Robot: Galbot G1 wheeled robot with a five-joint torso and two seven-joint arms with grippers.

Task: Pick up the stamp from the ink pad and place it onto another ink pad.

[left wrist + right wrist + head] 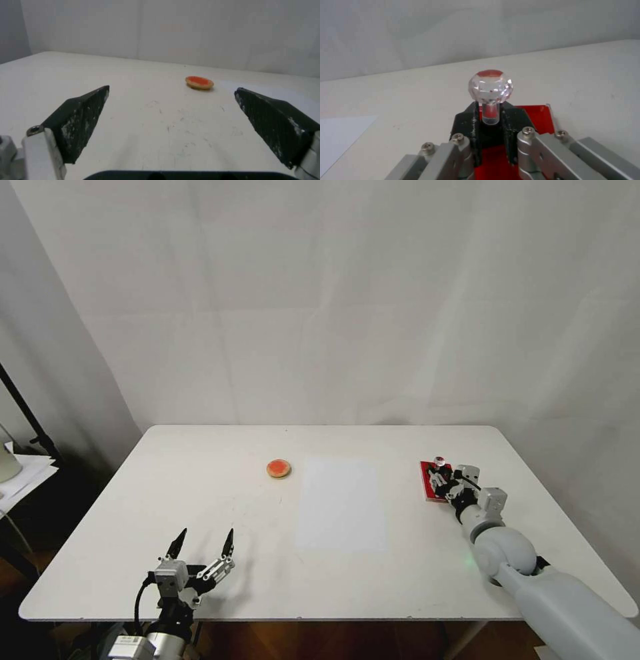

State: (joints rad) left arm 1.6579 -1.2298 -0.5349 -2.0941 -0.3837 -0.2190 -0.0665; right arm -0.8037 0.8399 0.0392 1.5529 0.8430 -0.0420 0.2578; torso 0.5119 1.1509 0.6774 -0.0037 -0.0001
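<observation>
Both right jaws (narrowed) against stamp (490, 100)

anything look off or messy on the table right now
Nothing stands out. The stamp stands upright on the red ink pad with the right gripper closed on its stem. The round ink pad lies flat, the left gripper is open near the front edge, and nothing is spilled.

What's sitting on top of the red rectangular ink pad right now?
The stamp stands upright on the ink pad, with the right hand closed around its stem. The hand covers the stamp's base and much of the pad.
</observation>
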